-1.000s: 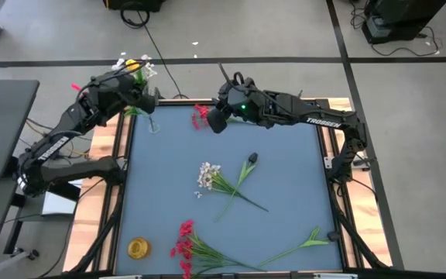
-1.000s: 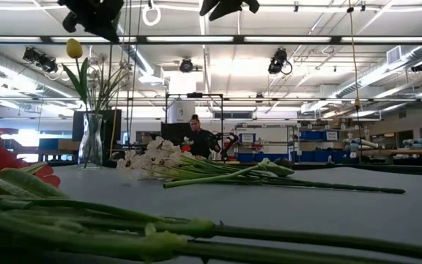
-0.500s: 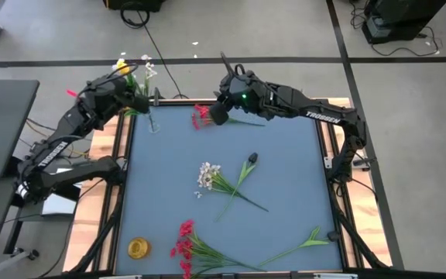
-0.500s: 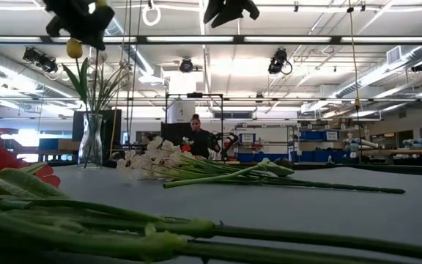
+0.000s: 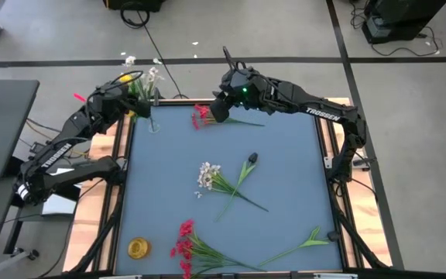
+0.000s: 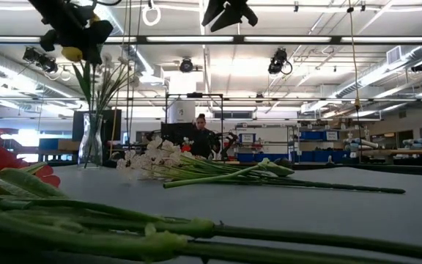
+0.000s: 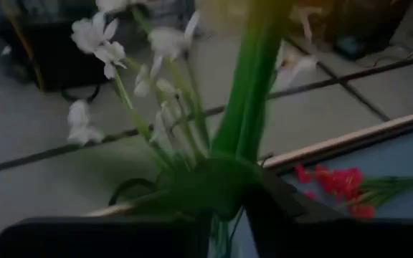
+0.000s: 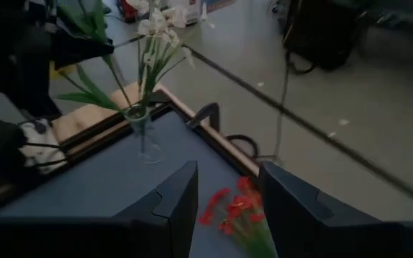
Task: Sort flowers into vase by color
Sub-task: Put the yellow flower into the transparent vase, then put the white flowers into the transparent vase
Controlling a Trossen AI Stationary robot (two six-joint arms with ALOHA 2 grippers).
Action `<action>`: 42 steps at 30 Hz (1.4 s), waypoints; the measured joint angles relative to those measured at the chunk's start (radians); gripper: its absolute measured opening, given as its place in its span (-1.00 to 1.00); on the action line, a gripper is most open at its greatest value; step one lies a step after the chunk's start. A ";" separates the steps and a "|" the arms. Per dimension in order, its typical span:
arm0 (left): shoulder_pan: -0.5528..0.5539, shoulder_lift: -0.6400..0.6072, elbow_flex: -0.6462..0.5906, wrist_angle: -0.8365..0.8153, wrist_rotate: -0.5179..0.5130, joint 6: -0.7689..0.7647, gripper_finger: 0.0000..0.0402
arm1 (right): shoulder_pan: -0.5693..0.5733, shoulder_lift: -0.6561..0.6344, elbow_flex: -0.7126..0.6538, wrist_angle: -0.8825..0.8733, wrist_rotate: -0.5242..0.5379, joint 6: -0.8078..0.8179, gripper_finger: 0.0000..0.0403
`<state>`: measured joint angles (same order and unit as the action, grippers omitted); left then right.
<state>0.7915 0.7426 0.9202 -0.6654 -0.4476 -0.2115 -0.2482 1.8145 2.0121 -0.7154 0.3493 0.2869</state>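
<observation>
Your left gripper (image 5: 125, 98) sits high at the far left corner of the blue-grey table mat (image 5: 285, 178), right beside the clear glass vase (image 6: 91, 139), up among the stems standing in it: the yellow bud (image 6: 72, 53) on its green stalk and the white blossom sprays (image 7: 99, 39). In its wrist view the dark fingers (image 7: 285, 215) stand a little apart with the thick green stalk (image 7: 253, 93) rising between them, but you cannot tell whether the pads touch it, so treat that grip as unsettled. Your right gripper (image 5: 217, 113) hangs above the far edge of the mat, over a red blossom cluster (image 5: 200, 116) lying there with its green stem (image 5: 242, 121) trailing towards the right arm; its two dark fingers (image 8: 171, 204) are plainly parted and hold nothing, the red blossoms showing in the gap between them (below, on the mat). Mid-table lie a white blossom spray (image 5: 207, 175) and a dark bud (image 5: 252, 159) on crossing green stems. Along the near edge you have a second red blossom cluster (image 5: 184, 240), a leafy green sprig (image 5: 304, 243) and a round yellow object (image 5: 138, 248) at the left, too small to identify. A person (image 6: 200, 136) shows in the room behind the table
</observation>
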 joint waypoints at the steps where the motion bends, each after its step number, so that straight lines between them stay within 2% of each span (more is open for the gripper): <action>1: 0.006 0.003 0.013 -0.033 -0.004 -0.004 -0.47 | -0.005 0.000 0.000 -0.003 -0.016 0.014 -0.20; 9: 0.054 0.016 0.191 -0.248 -0.005 0.030 0.09 | -0.025 0.000 0.000 -0.018 -0.037 0.092 -0.14; 16: 0.054 0.045 0.424 -0.420 -0.003 0.119 0.33 | -0.024 0.000 0.000 -0.080 -0.037 0.196 -0.14; 19: 0.054 0.061 0.514 -0.466 0.003 0.163 0.35 | -0.021 0.000 -0.015 -0.134 -0.036 0.265 -0.14; 22: 0.053 0.078 0.589 -0.489 0.073 0.201 0.35 | -0.009 0.000 -0.073 -0.160 -0.051 0.361 -0.14; 24: 0.053 0.087 0.619 -0.491 0.175 0.237 0.35 | 0.007 0.002 -0.118 -0.154 -0.102 0.417 -0.14; 29: 0.042 0.109 0.640 -0.476 0.552 0.337 0.28 | 0.081 0.002 -0.272 -0.012 -0.236 0.505 -0.14; 31: 0.032 0.123 0.640 -0.466 0.629 0.357 0.24 | 0.121 0.002 -0.333 0.070 -0.261 0.484 -0.14; 36: 0.013 0.156 0.640 -0.452 0.669 0.423 0.17 | 0.215 0.001 -0.525 0.273 -0.247 0.353 -0.14; 39: 0.002 0.182 0.640 -0.449 0.670 0.441 0.15 | 0.262 0.001 -0.646 0.414 -0.219 0.341 -0.14; 42: -0.012 0.208 0.640 -0.463 0.670 0.436 0.15 | 0.302 0.001 -0.729 0.455 -0.203 0.344 -0.12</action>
<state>0.7796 0.9507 1.5600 -1.1279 0.2227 0.2249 0.0536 1.8156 1.2828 -0.2606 0.1460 0.6311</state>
